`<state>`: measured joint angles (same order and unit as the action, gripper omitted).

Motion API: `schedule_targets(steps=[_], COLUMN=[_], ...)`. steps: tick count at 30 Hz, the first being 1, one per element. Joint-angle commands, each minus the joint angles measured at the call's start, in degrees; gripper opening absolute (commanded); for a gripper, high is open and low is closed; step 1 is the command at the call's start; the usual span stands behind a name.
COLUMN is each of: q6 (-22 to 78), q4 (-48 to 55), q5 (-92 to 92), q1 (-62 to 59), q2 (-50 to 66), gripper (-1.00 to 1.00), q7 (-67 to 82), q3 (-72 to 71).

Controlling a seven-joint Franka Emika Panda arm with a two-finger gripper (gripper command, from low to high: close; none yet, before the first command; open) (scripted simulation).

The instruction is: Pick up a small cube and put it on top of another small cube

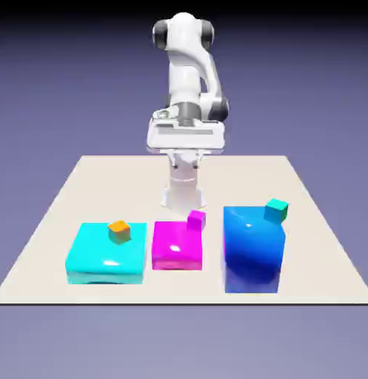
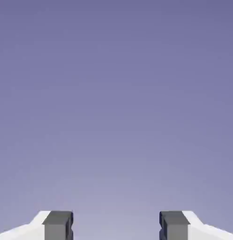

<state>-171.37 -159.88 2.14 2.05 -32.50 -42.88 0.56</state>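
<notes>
The small orange cube (image 1: 120, 232) sits on the top face of a wide cyan block (image 1: 106, 255), near its back edge, in the left part of the exterior view. A small magenta cube (image 1: 196, 220) shows at the back right corner of a larger magenta block (image 1: 177, 246), in the middle; the two colours are so alike that the line where they meet is hard to make out. A small teal cube (image 1: 276, 211) overlaps the upper right edge of a tall blue block (image 1: 252, 250), and how much of its underside is supported cannot be told. Glare blurs parts of the larger blocks' glossy surfaces.

Beyond them, the gripper (image 2: 116, 226) hangs above the far part of the pale tabletop (image 1: 105, 192), well apart from all three small cubes. Its fingers stand wide apart, with only backdrop (image 2: 116, 117) between them in the hand view, where the bottom edge cuts off both fingers. In the exterior view the fingers are small and pale against the white robot base (image 1: 184, 196), so their outlines are hard to follow. The white arm (image 1: 184, 74) folds above, its hand covering part of the links behind.
</notes>
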Motion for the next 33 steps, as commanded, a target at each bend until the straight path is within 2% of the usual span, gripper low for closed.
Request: schedule_targets(steps=[1,33], q6=[2.5,82.2], q4=[1.2,40.8], q5=[0.3,1.4], q1=[0.8,24.0], q2=[1.2,43.3], gripper=[0.0,0.0], q7=[-0.2,-6.2], q3=[-0.4,-17.2])
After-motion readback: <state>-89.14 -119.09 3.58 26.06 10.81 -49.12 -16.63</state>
